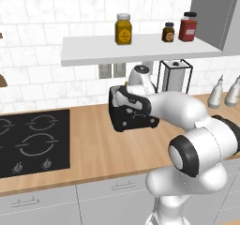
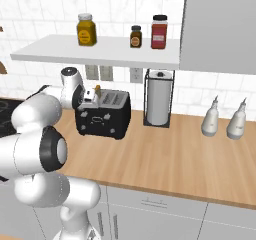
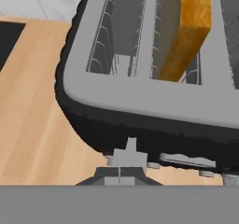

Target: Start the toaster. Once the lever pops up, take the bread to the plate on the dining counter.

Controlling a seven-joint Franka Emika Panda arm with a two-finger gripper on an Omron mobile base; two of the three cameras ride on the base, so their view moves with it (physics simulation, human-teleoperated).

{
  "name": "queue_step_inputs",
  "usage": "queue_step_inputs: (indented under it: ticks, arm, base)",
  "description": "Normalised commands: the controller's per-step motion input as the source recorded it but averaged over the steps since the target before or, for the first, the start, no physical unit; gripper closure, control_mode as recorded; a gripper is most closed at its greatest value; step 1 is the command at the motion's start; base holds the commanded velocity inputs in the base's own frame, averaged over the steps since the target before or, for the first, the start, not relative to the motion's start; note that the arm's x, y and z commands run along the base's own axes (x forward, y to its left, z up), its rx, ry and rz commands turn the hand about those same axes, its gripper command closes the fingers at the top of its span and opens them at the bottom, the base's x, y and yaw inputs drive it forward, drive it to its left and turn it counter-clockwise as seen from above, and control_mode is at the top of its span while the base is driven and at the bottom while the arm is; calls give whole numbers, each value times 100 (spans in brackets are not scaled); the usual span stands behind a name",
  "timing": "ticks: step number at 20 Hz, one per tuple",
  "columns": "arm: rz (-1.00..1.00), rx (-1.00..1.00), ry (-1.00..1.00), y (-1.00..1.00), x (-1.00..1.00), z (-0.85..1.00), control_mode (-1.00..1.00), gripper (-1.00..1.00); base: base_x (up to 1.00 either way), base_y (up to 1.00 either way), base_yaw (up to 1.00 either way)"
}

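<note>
Toaster (image 2: 103,115) with bread (image 3: 189,29) slotted, beside paper-towel stand (image 2: 159,99); closed claw (image 3: 122,171) at its side.

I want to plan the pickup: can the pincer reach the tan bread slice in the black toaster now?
Probably yes: the shut pincer hangs just beside the toaster, and the bread stands uncovered in its slot.

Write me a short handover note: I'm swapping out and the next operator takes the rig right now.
Gripper: shut, empty, at the end face of the toaster, right by its lever.
Toaster stands on the wood counter near the paper towel holder.
Bread stands upright in one slot, sticking up above the top; the other slots are empty.
Done: arm brought to the lever end.
The lever isn't pressed yet.
Left: start the toaster, wait for the pop, then carry the bread to the plate on the dining counter.
</note>
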Motion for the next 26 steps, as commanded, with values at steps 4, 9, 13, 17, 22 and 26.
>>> queue_step_inputs:
  ticks: [4, 9, 13, 17, 22, 26]
  arm:
    - [0, 0, 0, 1, 15, -15, -100, 100]
    - [0, 0, 0, 0, 3, -11, -100, 100]
    - [0, 0, 0, 0, 0, -7, -100, 100]
    - [0, 0, 0, -5, -1, -4, -100, 100]
    - [-3, 0, 0, -2, 0, 0, -100, 100]
    - [-2, 0, 0, 0, 0, -12, -100, 100]
  base:
    - [0, 0, 0]
    - [0, 0, 0]
    - [0, 0, 0]
    - [0, 0, 0]
    - [0, 0, 0]
    - [0, 0, 0]
